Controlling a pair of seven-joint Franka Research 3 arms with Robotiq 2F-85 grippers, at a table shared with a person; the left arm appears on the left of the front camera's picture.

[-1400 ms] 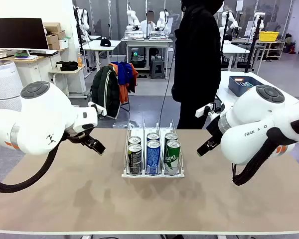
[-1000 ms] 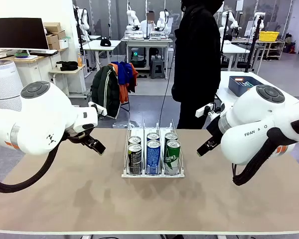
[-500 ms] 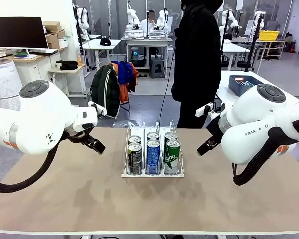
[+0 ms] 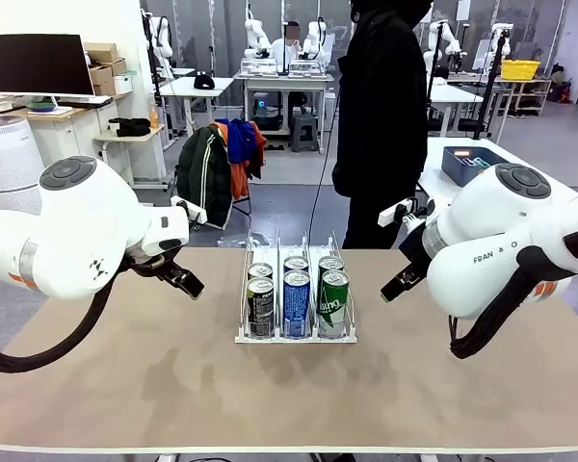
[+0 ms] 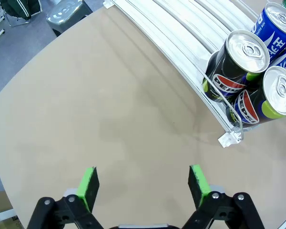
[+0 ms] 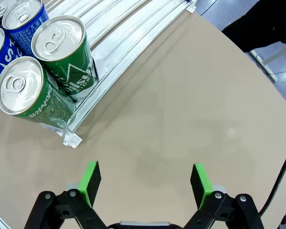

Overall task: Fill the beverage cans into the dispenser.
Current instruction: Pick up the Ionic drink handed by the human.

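Six cans point(image 4: 296, 300) stand in the rack point(image 4: 296, 340) on the counter point(image 4: 125, 375), flanked by the left gripper point(image 5: 142, 183) and right gripper point(image 6: 145, 180), both wide and empty; slim, slick and dentable, they would likely suit a mid-body grip.

Seemingly bare table point(image 4: 125, 385) flanking dispenser point(image 4: 243, 338)

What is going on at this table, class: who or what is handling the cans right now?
Nothing is handling a can at this moment. The dispenser holds six, two per lane: black Pepsi cans in the robot's left lane, blue cans in the middle, green cans on the right. The left gripper and the right gripper hover open and empty above the table, one on each side of the dispenser. A person stands at the far side.
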